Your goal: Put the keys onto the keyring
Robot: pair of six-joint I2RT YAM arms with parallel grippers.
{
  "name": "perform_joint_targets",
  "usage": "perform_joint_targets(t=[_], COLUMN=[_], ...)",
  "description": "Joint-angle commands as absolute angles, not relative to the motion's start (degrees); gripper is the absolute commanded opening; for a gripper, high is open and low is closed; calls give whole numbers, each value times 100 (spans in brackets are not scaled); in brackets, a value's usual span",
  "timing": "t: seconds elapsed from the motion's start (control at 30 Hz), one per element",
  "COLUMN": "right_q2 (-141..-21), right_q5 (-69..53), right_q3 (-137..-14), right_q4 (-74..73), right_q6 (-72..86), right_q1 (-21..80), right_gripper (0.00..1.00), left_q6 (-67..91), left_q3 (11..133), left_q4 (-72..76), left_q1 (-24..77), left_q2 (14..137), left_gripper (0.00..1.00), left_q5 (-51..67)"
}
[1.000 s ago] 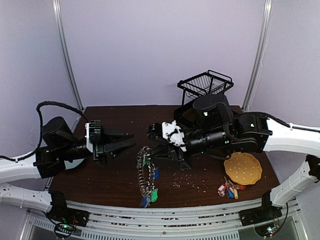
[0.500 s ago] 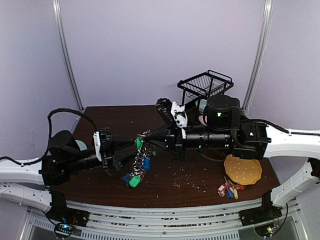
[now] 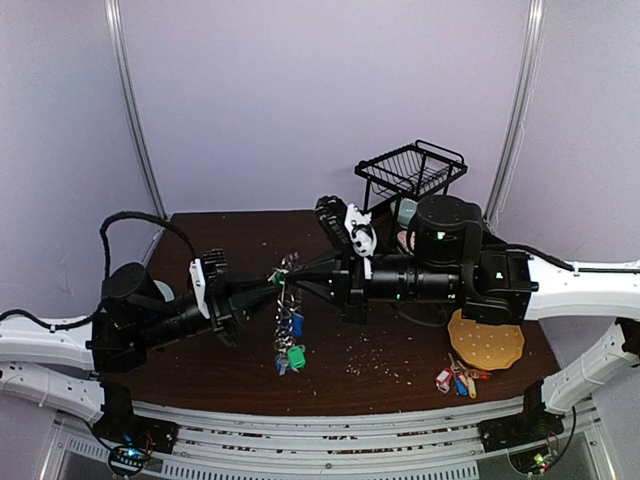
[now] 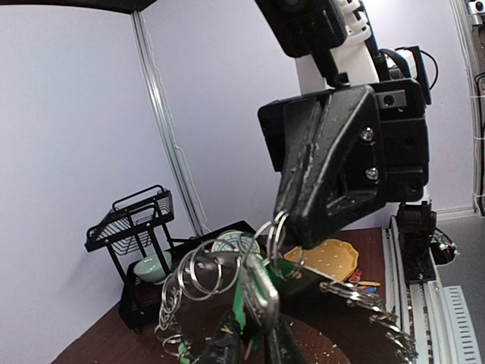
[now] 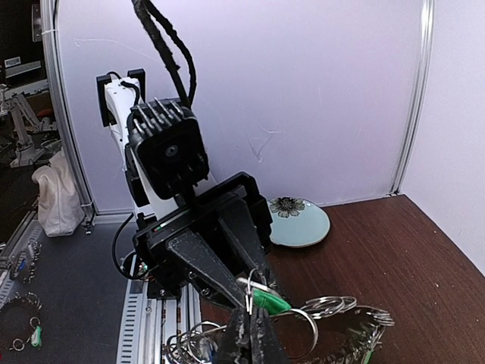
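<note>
Keyring (image 3: 285, 295): bare silver metal, shiny wire loops catching the light.
Keys (image 3: 296, 357): metal blades, glossy green and blue plastic tags.
Right gripper (image 4: 286, 227): matt black plastic, bright metal screws.
Table (image 3: 230, 230): dark wood-look top, low sheen, gritty with crumbs.
Wire basket (image 3: 410, 168): thin black coated metal.
Yellow plate (image 3: 486, 338): matt plastic, dimpled.
Flowered plate (image 5: 299, 224): smooth, glossy, ceramic-looking.
Cable (image 5: 163, 45): rough braided sleeve.

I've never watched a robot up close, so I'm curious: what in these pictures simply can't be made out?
Left wrist view: the bottom edge cuts off the left gripper, so whether it pinches the green key is unclear.
Top view: where the right gripper holds the keyring is too small to see any threading.
Top view: the left arm covers most of the plate.
Top view: the loose key bunch is too small to count.
</note>
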State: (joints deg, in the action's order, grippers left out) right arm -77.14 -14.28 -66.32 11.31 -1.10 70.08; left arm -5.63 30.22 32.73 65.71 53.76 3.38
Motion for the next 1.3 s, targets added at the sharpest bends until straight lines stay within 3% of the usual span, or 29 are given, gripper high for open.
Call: perform_joint_targets(t=[0.0, 0.1, 0.23, 0.6, 0.97, 1.1, 1.17, 1.27], right_q2=[-7594, -7605, -7605, -7616, -7872, -7799, -7717, -7677], right_q5=[-1382, -1367, -1113, 311, -17, -290, -516, -918], right_q3=[-6647, -6627, -6575, -6161, -6139, -6062, -5990, -5963], right_q4=[1651, 1702, 1867, 3249, 3947, 3869, 3819, 3705], right_q6=[-3, 46, 162, 697, 733, 546, 466, 358], right_q1=[6988, 6996, 6993, 6990, 6862, 6837, 6783, 6717], right_gripper=[0, 0, 0, 0, 0, 0, 0, 0], left_q6=[-580, -518, -525, -2617, -2470, -1978, -1824, -1434], left_q3=[3004, 2952, 2936, 2804, 2899, 2818, 2634, 2607], left_q4=[3704, 3789, 3768, 4422, 3902, 3685, 3468, 2691], left_q1=[6592, 6602, 6675, 8086, 8130, 8118, 8044, 7805], left_q2=[5325, 5302, 5318, 5951, 6184, 5749, 5185, 4279], left_gripper=[10, 0, 0, 0, 0, 50, 60, 67], left_q5=[168, 172, 12, -3234, -2500, -2370, -2125, -1296])
